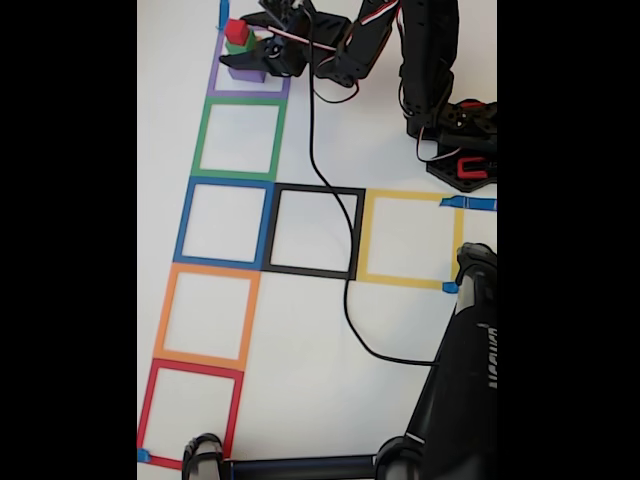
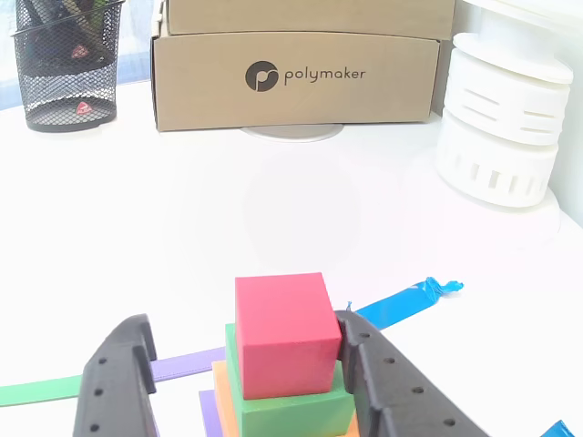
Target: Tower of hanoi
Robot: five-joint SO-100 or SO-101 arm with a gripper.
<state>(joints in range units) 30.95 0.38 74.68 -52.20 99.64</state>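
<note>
Stacked blocks in the purple tape square at the desk's far end: red block on green block, orange block barely peeking out, purple block partly hidden by the claw. Arm stretched low, claw spread open around the red block, one finger touching or nearly so.

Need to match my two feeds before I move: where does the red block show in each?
Fixed view: red block at top left, topping the stack in the purple tape square.
Other view: red block bottom centre, between the gripper fingers.
Shared landmark: green block directly beneath it.
</note>
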